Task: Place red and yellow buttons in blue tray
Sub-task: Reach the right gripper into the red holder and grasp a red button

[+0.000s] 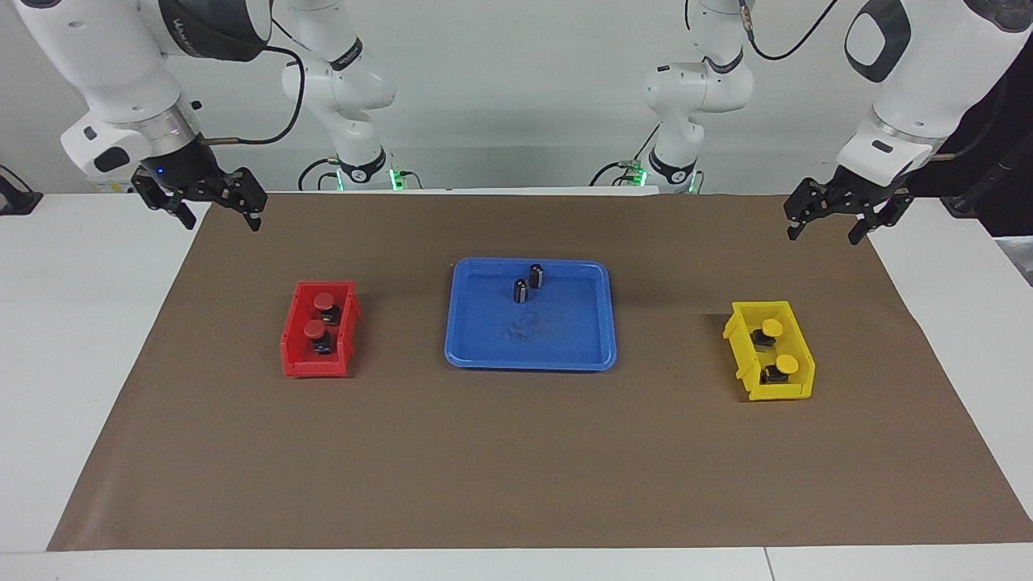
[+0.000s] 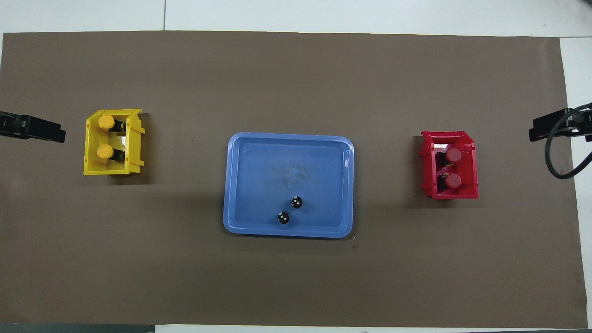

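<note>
Black-fingered, the left tool (image 1: 838, 219) hangs spread and empty at upper right of the facing view; the right tool (image 1: 211, 203), likewise spread and empty, waits at upper left. Two red buttons (image 1: 320, 316) sit in the red bin (image 1: 292, 343) at centre left, two yellow buttons (image 1: 777, 347) in the yellow bin (image 1: 795, 331) at centre right. Between them the blue tray (image 1: 565, 343) holds two dark cylinders (image 1: 529, 282). Buttons look light, rigid, smooth-capped; gripping the black body under the cap seems safest. No legible writing.
</note>
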`<state>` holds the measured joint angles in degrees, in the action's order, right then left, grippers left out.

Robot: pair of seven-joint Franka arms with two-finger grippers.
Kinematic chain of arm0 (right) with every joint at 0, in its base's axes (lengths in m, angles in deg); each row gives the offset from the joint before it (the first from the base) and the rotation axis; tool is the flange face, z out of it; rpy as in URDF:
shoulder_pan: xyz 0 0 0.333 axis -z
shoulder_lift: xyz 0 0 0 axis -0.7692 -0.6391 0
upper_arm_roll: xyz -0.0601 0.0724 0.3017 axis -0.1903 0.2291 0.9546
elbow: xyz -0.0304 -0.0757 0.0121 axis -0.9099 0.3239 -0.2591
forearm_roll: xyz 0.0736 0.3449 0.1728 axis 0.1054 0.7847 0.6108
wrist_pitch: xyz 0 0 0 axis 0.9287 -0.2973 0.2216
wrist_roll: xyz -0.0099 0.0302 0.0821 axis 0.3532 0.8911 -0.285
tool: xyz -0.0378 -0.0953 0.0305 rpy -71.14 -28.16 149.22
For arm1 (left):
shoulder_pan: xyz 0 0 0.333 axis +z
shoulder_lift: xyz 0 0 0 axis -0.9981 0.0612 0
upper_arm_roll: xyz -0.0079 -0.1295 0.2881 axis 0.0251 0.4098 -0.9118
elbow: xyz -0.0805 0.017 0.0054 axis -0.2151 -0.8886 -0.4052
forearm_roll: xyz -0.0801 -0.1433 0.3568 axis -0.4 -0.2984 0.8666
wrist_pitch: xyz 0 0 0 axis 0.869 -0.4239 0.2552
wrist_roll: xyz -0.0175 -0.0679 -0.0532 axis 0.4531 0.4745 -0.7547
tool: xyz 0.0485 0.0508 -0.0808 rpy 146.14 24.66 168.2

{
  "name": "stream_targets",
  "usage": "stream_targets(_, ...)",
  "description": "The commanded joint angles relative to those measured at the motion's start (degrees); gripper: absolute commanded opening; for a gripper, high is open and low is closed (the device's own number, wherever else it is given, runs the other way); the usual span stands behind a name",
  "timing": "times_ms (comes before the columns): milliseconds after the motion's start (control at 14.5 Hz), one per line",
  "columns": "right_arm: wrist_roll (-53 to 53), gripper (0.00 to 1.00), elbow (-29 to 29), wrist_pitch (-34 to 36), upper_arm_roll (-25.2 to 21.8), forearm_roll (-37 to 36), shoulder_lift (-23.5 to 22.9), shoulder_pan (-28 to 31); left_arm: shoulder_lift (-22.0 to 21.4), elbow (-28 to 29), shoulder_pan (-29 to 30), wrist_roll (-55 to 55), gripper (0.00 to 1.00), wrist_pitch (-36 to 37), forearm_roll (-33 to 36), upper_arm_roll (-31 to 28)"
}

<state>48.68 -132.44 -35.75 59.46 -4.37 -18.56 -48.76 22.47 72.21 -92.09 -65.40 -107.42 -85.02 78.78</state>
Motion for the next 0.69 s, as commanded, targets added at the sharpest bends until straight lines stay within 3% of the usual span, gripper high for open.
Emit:
stream_targets(0,-2.2,1.0,-3.2,-6.9,0.7,0.0,-3.0,-1.6,-1.0,1.1,0.2,0.6,1.0,0.5,-0.7,-0.1)
stream_targets(275,-2.6,0.99,-17.7,-22.9,0.8,2.4,-2.2,-2.5,-1.0,1.1,0.2,0.6,1.0,0.5,-0.7,-0.1)
stream_targets(619,-2.6,0.78,-28.6,-34.2,0.7,4.2,-2.3,-2.6,-1.0,1.1,0.0,0.6,1.0,0.4,-0.7,0.0)
